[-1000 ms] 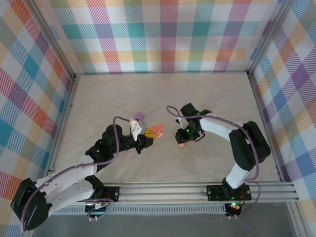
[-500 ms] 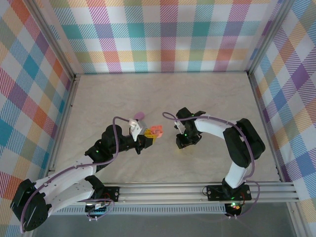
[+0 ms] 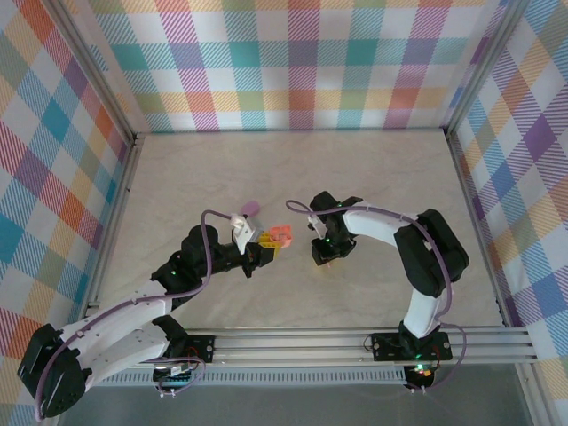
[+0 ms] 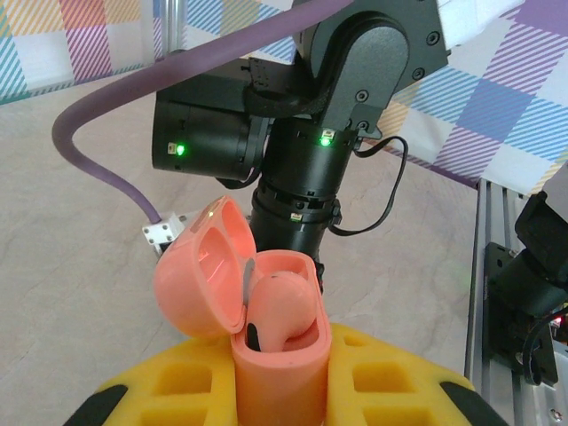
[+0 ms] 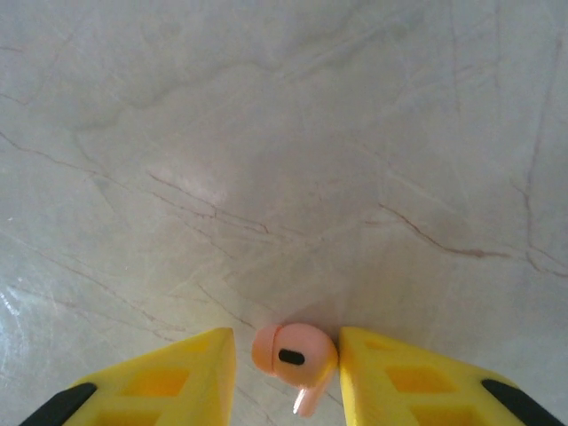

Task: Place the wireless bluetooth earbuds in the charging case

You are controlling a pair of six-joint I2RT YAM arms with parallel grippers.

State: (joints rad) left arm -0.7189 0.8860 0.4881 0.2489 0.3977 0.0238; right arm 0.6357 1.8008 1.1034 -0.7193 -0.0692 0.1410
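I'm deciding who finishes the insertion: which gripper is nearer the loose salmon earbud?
Right. The right gripper has the salmon earbud between its fingertips; the left gripper is off to its left, gripping the open salmon case.

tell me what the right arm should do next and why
Probably close the right gripper on the salmon earbud, then lift and carry it toward the open case. The bud sits between its still part-open yellow fingers low over the table, and the left gripper holds the case upright, lid back, a second bud already inside.
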